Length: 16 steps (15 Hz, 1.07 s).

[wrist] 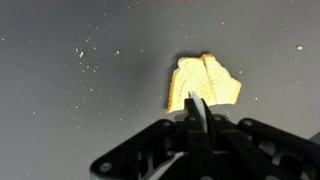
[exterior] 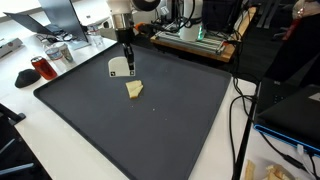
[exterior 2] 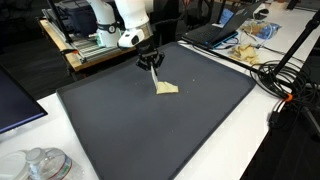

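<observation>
In the wrist view the end effector [wrist: 197, 108] is cut off by the bottom edge. Its closed tips hide the near rim of the yellow piece [wrist: 205, 78], but they do not touch it. The specks [wrist: 82, 54] are too small to identify. In an exterior view the arm [exterior: 121, 14] is cut off at the top edge and the mat [exterior: 180, 120] loses its near corner at the bottom edge.

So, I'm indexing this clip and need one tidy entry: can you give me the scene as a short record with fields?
end effector: shut, a thin white blade between the jaws
nearest other thing: tan flat piece, directly ahead in the wrist view
contact: none between the jaws and the piece
position: end effector above the piece in both exterior views
surface: dark mat, the piece lies on it
</observation>
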{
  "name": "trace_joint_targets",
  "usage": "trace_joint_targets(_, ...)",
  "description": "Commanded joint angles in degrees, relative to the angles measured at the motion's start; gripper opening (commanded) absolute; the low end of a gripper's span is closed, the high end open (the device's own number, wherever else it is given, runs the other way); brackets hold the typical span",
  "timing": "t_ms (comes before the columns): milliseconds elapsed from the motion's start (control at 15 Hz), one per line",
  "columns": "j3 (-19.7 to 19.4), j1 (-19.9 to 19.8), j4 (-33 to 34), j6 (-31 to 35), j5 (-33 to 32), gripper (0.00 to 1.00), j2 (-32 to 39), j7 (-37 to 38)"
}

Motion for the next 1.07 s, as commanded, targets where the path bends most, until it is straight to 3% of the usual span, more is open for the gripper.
trace_joint_targets(0,3.9,-4.1,2.7,-4.0,9.4,0.01,0.9,-6.5)
trace_joint_targets(200,6.1,-7.4,4.5,-7.8,19.5,0.01,1.6,-13.4)
trace_joint_targets(867,8.0,-13.6,10.2,-13.4,37.9,0.01,10.3,-30.6)
trace_joint_targets(933,3.5,-9.6,11.0,-15.3,40.0,0.01,11.0,-31.8)
trace_joint_targets(1000,2.8,-9.3,11.6,-16.1,41.0,0.01,11.7,-32.6)
